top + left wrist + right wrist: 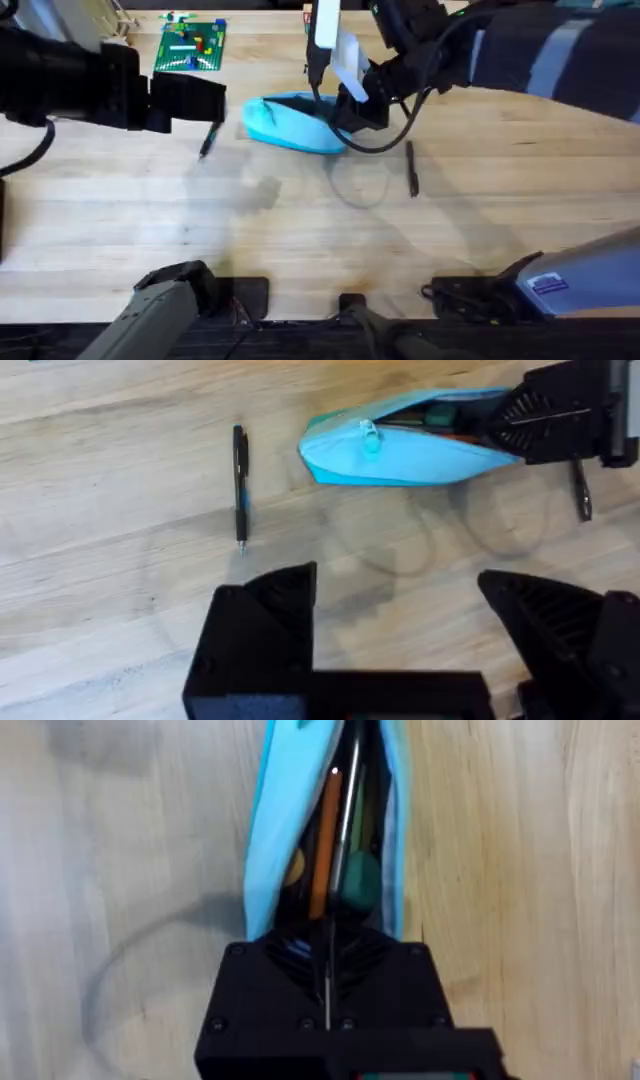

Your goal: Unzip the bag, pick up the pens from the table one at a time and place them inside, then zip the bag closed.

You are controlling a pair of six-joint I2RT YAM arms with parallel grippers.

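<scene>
Right gripper first: its black fingers are pressed together at the near end of the light blue pouch, their tips in its open mouth, though exactly what, if anything, sits between them is hard to make out. Just beyond those fingers the pouch gapes open, and inside you can see an orange stick, a silvery one and something round and green against the dark interior. So the zipper is already drawn back, with its small pull tab sitting near the far end. Out to the side, the left gripper hovers wide open and empty above the table. One dark pen lies on the wood just beside the pouch on that side, and the second pen rests near the right arm's end, apart from the pouch. Handling-wise, I'd judge the pouch soft and floppy, likely to collapse unless one end is held. The pens look light, stiff and slick, prone to rolling, so the safest hold is across the barrel near the middle, fingers square to its length.
</scene>
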